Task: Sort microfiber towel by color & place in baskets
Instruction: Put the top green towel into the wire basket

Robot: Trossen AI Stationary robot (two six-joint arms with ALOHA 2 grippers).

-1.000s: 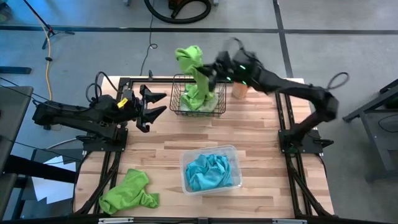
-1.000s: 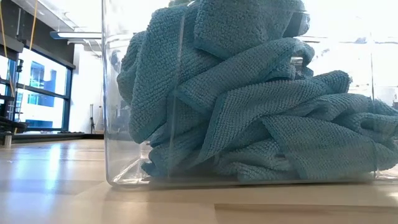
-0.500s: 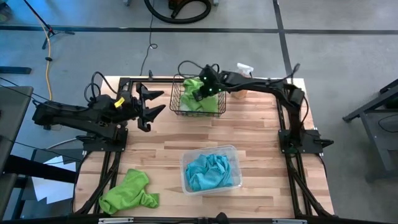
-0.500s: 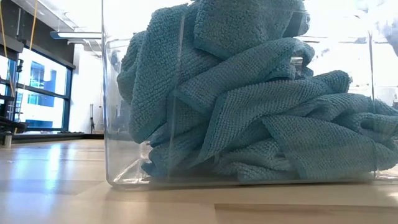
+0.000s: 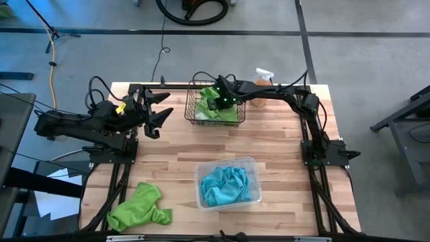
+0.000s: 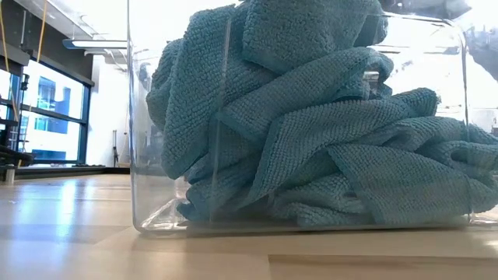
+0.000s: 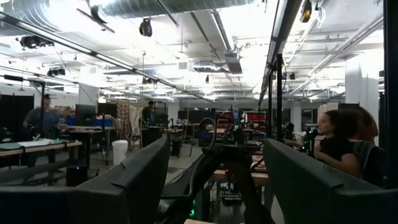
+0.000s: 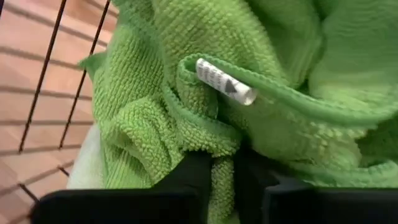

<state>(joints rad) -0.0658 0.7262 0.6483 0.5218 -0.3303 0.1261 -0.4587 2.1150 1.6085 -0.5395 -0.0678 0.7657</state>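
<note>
Right wrist view shows our right claw (image 8: 222, 186) down inside the wire basket (image 5: 195, 115), fingers narrowly pinching a lime towel (image 8: 186, 118) to drop it there, while our left claw (image 5: 156, 114) waits wide beside it.

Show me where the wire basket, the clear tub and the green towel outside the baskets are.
wire basket (image 5: 190, 111), high view, left rim
clear tub (image 5: 226, 161), high view, far rim
green towel (image 5: 138, 208), high view, middle
</note>
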